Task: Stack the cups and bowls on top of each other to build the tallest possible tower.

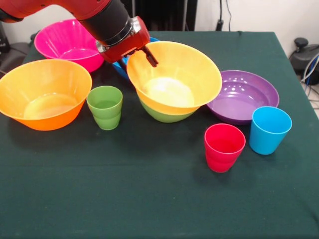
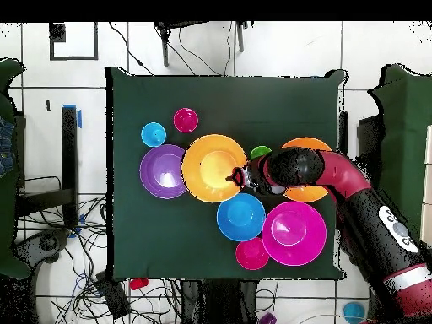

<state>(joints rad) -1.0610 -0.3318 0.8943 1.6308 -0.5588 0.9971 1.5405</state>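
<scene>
The tower is a large orange bowl [image 1: 172,82] [image 2: 213,168] nested in a green bowl [image 1: 167,115] at the table's middle. My gripper [image 1: 148,56] [image 2: 236,178] is at the orange bowl's far-left rim in the front view, touching or just over it. A second large orange bowl [image 1: 42,99] [image 2: 308,192] stands at the left, with the green cup [image 1: 105,107] [image 2: 260,153] between the two. The red cup [image 1: 224,147] [image 2: 186,120] and light blue cup [image 1: 269,129] [image 2: 153,134] stand upright in front of the purple bowl [image 1: 244,94] [image 2: 163,171].
The pink bowl [image 1: 67,42] [image 2: 294,233] sits at the far left. A blue bowl [image 1: 119,67] [image 2: 241,217] is mostly hidden behind my arm in the front view. A small red bowl [image 2: 251,253] shows only from overhead. Dark green cloth covers the table [image 1: 149,199].
</scene>
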